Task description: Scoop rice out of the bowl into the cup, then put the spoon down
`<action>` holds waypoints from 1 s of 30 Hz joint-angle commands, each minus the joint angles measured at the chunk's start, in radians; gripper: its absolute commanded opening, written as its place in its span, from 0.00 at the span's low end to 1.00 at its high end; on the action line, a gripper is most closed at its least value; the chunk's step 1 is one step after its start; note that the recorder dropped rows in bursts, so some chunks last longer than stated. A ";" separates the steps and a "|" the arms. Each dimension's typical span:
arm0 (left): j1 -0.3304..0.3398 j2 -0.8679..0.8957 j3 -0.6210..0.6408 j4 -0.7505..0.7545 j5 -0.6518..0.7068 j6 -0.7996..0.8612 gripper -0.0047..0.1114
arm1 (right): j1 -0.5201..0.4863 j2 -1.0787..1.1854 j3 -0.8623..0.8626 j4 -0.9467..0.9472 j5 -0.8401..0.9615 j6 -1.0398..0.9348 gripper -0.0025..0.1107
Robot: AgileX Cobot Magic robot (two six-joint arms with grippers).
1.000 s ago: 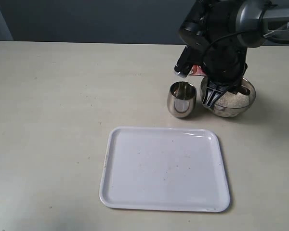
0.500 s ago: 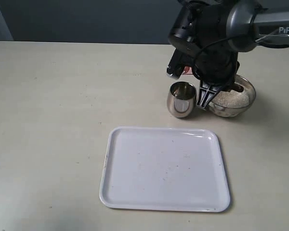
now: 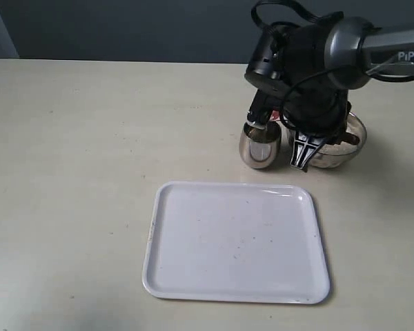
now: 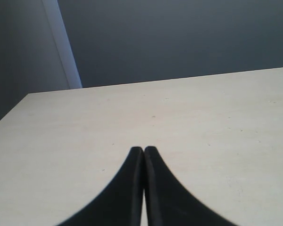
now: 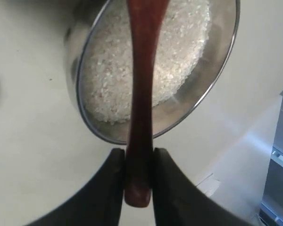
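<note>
Item: rice-scooping task, mid-course. Right claw (image 5: 138, 157): jaws pressed on either side of the spoon (image 5: 141, 70), gripping near the butt end of its handle. Spoon: handle runs from the claw over the rim and across the rice (image 5: 179, 56); the head lies past the edge of the right wrist view, so whether it is loaded or empty cannot be told. Bowl (image 5: 217, 70): upright on the tabletop (image 3: 90, 138), well filled with rice, surface uneven. Cup (image 3: 259, 153): upright just beside the bowl, on its left in the exterior view; the right arm hangs over both and covers most of the cup's mouth, so any rice inside cannot be confirmed. Tray (image 3: 234, 241): white, nearer the camera than cup and bowl, apart from both, nothing resting on it. Left claw (image 4: 144, 153): jaws closed together on nothing, over bare tabletop, away from the work. Progress, as a judgement: the spoon is in hand and at the cup, so the tipping stage is under way; no transfer into the cup can be verified. Outstanding: finishing the tipping and setting the spoon down, not yet done
</note>
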 commanded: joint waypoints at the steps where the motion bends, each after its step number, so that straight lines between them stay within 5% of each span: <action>1: 0.000 -0.005 -0.003 -0.005 -0.007 -0.006 0.04 | -0.003 -0.003 0.004 -0.027 0.002 0.017 0.02; 30: 0.000 -0.005 -0.003 -0.005 -0.005 -0.006 0.04 | 0.027 -0.003 0.008 -0.080 0.002 0.125 0.02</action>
